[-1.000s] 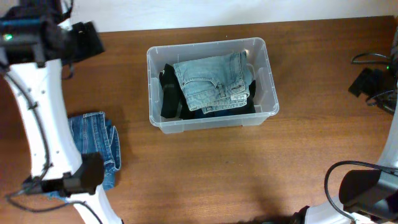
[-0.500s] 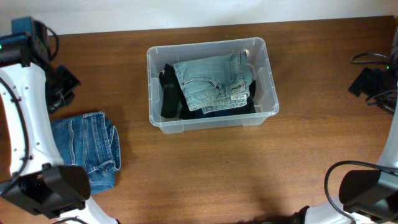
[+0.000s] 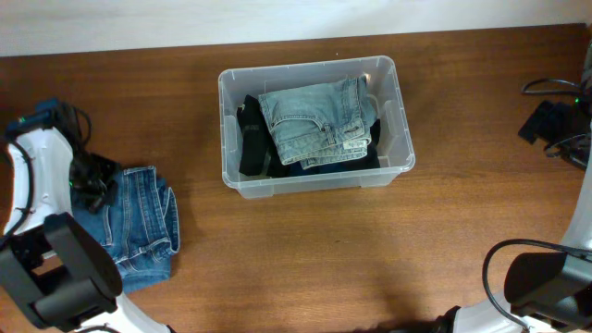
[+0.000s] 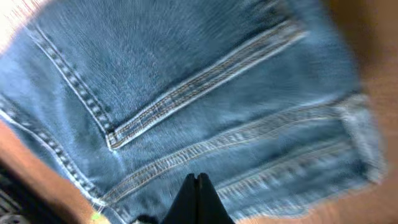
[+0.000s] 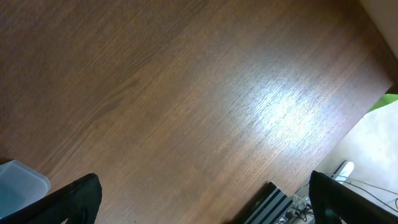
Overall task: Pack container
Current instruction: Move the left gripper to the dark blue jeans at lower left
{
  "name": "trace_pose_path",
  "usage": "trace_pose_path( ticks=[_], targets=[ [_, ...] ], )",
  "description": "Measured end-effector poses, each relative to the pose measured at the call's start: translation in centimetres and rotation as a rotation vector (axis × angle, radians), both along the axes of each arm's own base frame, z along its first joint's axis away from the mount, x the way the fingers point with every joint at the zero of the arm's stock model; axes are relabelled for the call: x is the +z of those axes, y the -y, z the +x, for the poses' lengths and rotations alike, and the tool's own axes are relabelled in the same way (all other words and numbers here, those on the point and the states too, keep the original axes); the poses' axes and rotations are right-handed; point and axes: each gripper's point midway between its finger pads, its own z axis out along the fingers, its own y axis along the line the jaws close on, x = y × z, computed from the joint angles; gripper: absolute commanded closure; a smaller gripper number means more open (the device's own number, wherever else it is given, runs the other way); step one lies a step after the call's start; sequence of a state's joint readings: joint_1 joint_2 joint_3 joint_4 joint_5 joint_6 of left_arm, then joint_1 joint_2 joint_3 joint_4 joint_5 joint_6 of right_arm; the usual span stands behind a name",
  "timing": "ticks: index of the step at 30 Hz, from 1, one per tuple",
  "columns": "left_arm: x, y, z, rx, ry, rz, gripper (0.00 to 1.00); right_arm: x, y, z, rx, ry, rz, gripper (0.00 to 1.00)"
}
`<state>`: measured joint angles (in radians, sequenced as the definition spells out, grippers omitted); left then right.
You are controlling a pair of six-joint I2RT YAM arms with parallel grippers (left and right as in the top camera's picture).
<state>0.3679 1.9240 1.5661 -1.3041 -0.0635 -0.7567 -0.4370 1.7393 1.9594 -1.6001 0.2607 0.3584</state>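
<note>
Left jaws are pressed together with nothing between them. The fingers (image 4: 188,202) point down at the folded dark-blue jeans (image 4: 186,99). The blur hides whether the tips touch the denim. Right jaws are spread wide and empty over bare surface (image 5: 186,93), out by the 3 o'clock edge.

Step in hand, most likely: pick up the dark-blue jeans for packing. To do it well, the left jaws must part first. They should then close across a thick folded edge or the waistband, not the flat mid-panel, so all layers lift together and the fold holds. From there the carry runs toward 2 o'clock to the container (image 3: 319,182). It sits mid-surface, slightly toward 12 o'clock, and holds light-blue jeans (image 3: 314,120) over a black garment (image 3: 250,143). Room looks tight, so the new pair should go flat on top.

Overhead shows the dark-blue jeans at 8 o'clock from the container, well apart, with the left arm (image 3: 37,157) ending over their 10 o'clock corner. It gives no jaw state. The left wrist view gives the jaws and stitching but no container. The right wrist view catches only a container corner (image 5: 18,180) at its 8 o'clock.
</note>
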Motion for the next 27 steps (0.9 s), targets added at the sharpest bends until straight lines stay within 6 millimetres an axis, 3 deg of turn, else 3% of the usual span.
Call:
trace_pose_path(
  ticks=[7, 17, 23, 27],
  targets=[
    [-3.5, 0.7, -2.0, 0.036, -0.049, -0.026, 0.99, 0.0, 0.0, 0.0, 0.000, 0.000, 0.000, 0.02],
    [-6.4, 0.8, -1.5, 0.068, 0.030, -0.009, 0.99, 0.0, 0.0, 0.0, 0.000, 0.000, 0.000, 0.02],
    [-6.9, 0.7, -0.5, 0.098, 0.142, -0.014, 0.99, 0.0, 0.0, 0.0, 0.000, 0.000, 0.000, 0.02],
    [-6.7, 0.5, 2.8, 0.116, 0.306, -0.029, 0.99, 0.0, 0.0, 0.0, 0.000, 0.000, 0.000, 0.02]
  ],
)
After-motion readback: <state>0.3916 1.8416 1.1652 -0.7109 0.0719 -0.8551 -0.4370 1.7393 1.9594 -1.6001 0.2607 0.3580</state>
